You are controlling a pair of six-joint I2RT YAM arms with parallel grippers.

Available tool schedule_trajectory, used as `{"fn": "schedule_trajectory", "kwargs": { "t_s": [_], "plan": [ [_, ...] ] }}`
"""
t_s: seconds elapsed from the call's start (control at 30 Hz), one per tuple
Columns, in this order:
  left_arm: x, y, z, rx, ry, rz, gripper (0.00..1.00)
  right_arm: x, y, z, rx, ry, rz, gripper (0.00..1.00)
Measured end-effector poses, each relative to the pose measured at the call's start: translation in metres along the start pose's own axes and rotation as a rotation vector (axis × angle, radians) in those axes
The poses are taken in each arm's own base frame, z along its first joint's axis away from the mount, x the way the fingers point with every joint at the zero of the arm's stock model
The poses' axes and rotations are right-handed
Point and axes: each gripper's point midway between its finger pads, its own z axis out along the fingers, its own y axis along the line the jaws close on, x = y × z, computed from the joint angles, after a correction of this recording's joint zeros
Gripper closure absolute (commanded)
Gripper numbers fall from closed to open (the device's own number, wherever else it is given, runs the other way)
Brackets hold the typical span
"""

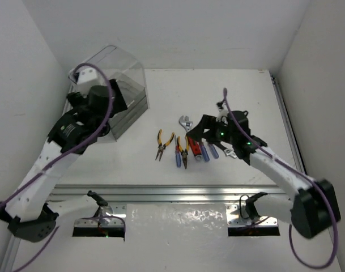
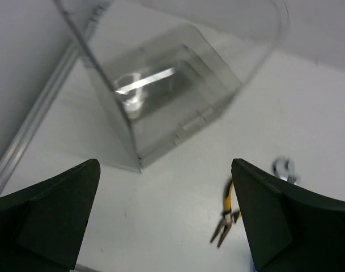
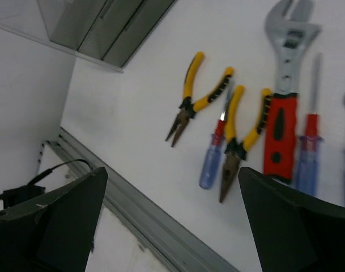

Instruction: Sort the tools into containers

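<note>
Our right pincer hangs with fingers wide apart and empty. Just ahead of it we see two yellow-handled pliers, blue-handled screwdrivers and a red-handled wrench side by side on the tabletop. Our left pincer, likewise apart and empty, faces the clear box just ahead.

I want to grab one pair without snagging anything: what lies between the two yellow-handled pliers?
A small blue-handled screwdriver lies between the pliers nearer the clear plastic box and the pliers beside the red-handled wrench. The right wrist view shows it plainest.
</note>
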Motion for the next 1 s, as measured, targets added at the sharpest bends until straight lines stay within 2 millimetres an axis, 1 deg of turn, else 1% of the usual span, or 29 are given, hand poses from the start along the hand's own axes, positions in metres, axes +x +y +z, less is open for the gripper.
{"fn": "schedule_trajectory", "kwargs": {
  "t_s": [0.07,0.1,0.17,0.2,0.23,0.3,0.33,0.37,0.43,0.47,0.5,0.63,0.67,0.73,0.9,1.0],
  "plan": [
    [-0.023,0.032,-0.009,-0.051,-0.07,-0.096,0.0,0.01,0.012,0.039,-0.056,0.056,0.04,0.02],
    [-0.031,0.045,-0.016,-0.066,-0.1,-0.132,0.0,0.016,0.02,0.06,-0.078,0.095,0.06,0.05],
    [-0.041,0.058,-0.029,-0.068,-0.141,-0.179,0.0,0.017,0.044,0.105,-0.142,0.126,0.082,0.14],
    [-0.043,0.063,-0.033,-0.07,-0.157,-0.198,0.0,0.016,0.055,0.125,-0.169,0.133,0.097,0.16],
    [-0.045,0.067,-0.036,-0.071,-0.167,-0.212,0.0,0.011,0.071,0.149,-0.217,0.125,0.105,0.19],
    [-0.047,0.077,-0.045,-0.073,-0.188,-0.234,0.0,0.002,0.095,0.19,-0.291,0.103,0.121,0.26],
    [-0.047,0.08,-0.047,-0.075,-0.193,-0.239,0.0,-0.001,0.105,0.206,-0.323,0.092,0.131,0.31],
    [-0.046,0.082,-0.048,-0.077,-0.194,-0.24,0.0,-0.002,0.114,0.221,-0.354,0.082,0.142,0.34],
    [-0.041,0.083,-0.046,-0.083,-0.185,-0.229,0.0,-0.003,0.123,0.247,-0.39,0.072,0.169,0.46],
    [-0.037,0.082,-0.044,-0.083,-0.176,-0.218,0.0,-0.003,0.127,0.261,-0.407,0.067,0.18,0.54],
    [-0.034,0.082,-0.043,-0.082,-0.166,-0.207,0.0,-0.004,0.131,0.273,-0.429,0.056,0.188,0.56],
    [-0.024,0.078,-0.042,-0.053,-0.137,-0.178,0.0,-0.005,0.135,0.305,-0.468,0.035,0.217,0.55],
    [-0.021,0.077,-0.041,-0.047,-0.132,-0.169,0.0,-0.006,0.135,0.309,-0.471,0.031,0.22,0.55],
    [-0.01,0.074,-0.036,-0.041,-0.109,-0.145,0.0,-0.01,0.136,0.318,-0.47,0.018,0.226,0.54],
    [0.02,0.076,-0.028,-0.041,-0.058,-0.086,0.0,-0.014,0.14,0.322,-0.49,0.01,0.233,0.54],
    [0.029,0.078,-0.026,-0.045,-0.049,-0.066,0.0,-0.014,0.141,0.323,-0.498,0.006,0.239,0.56]
  ]
}}
